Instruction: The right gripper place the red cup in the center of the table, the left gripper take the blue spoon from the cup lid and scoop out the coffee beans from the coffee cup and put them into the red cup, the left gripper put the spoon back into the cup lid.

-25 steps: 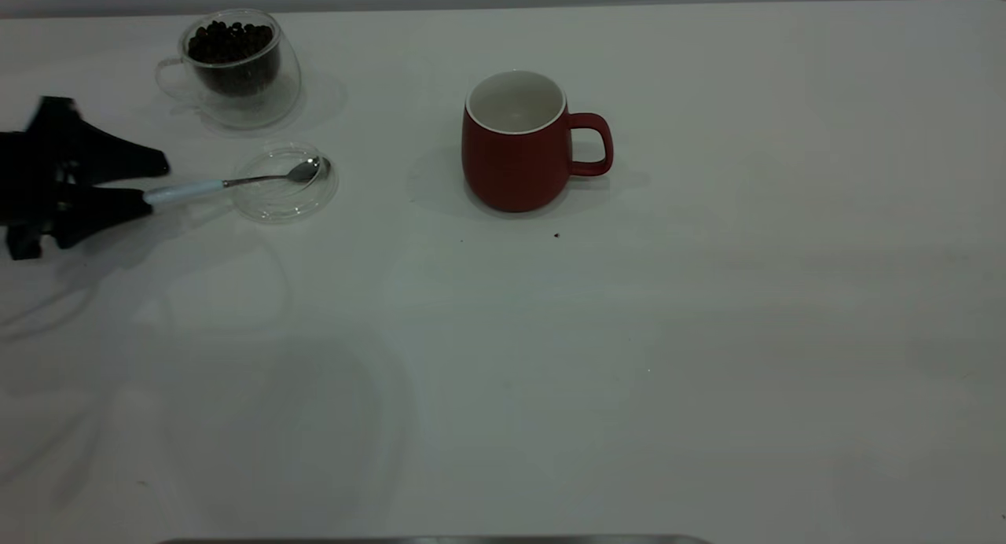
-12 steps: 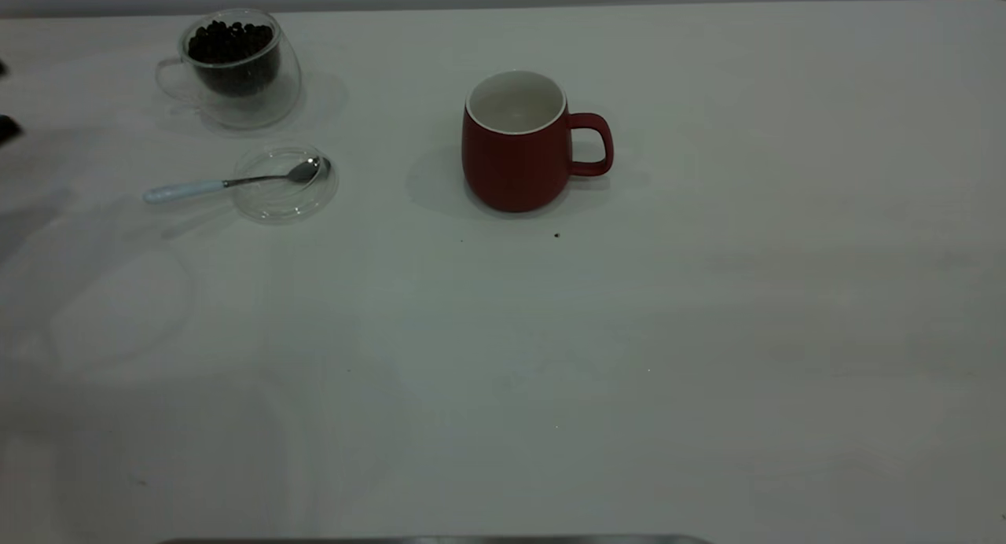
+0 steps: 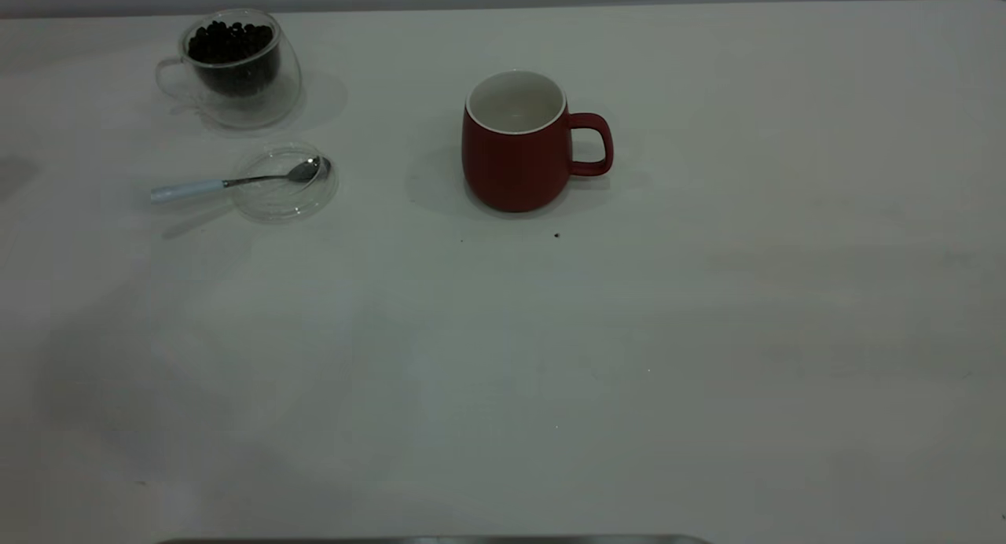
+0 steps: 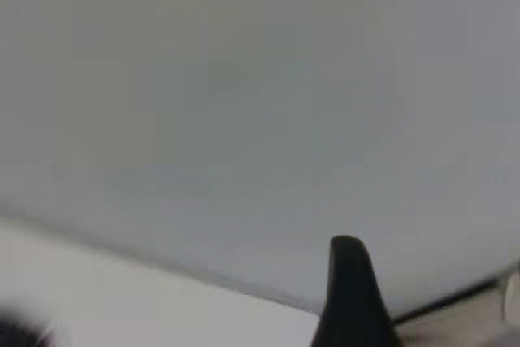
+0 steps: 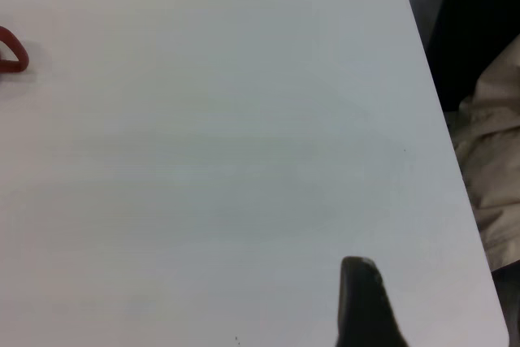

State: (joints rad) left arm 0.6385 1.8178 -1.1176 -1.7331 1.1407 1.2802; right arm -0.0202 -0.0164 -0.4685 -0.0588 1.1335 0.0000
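Blue spoon point(image 3: 236, 182) across cup lid point(image 3: 284, 184): light, slick; best pinched by pale handle. End effector states: cannot tell.

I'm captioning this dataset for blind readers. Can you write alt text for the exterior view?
A red cup stands upright near the middle of a white table, handle to the right. At far left, a clear coffee cup holds coffee beans; nearer, a blue spoon rests its bowl in a cup lid. No gripper shows.
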